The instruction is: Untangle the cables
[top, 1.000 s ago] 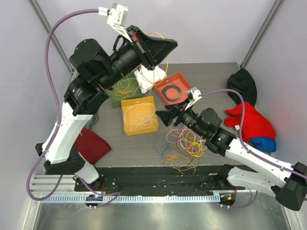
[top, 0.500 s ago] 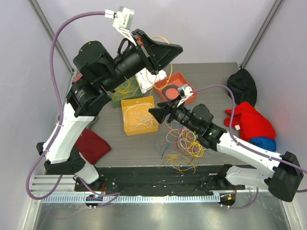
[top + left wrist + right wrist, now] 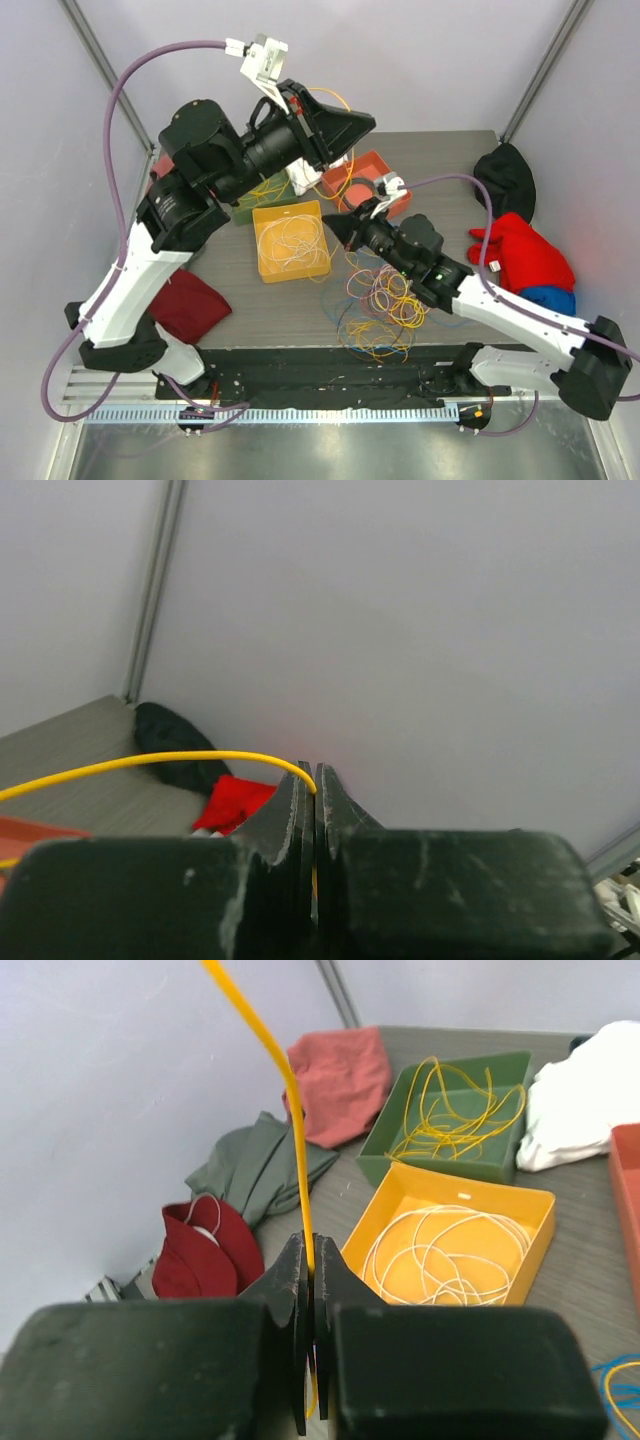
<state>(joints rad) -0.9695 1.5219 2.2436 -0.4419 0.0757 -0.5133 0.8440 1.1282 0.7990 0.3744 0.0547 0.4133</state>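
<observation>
Left gripper (image 3: 315, 772) and right gripper (image 3: 308, 1248) are both clamping a yellow cable (image 3: 299, 1160), a few are lying sorted in the yellow bin (image 3: 290, 272), tangled pile (image 3: 385, 300) is waiting lower centre.

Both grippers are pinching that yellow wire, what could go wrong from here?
The left gripper and right gripper both clamp the same yellow cable; pulling apart could strain it or slip it free. If its tail runs into the tangled pile, it might drag other loops along.
</observation>
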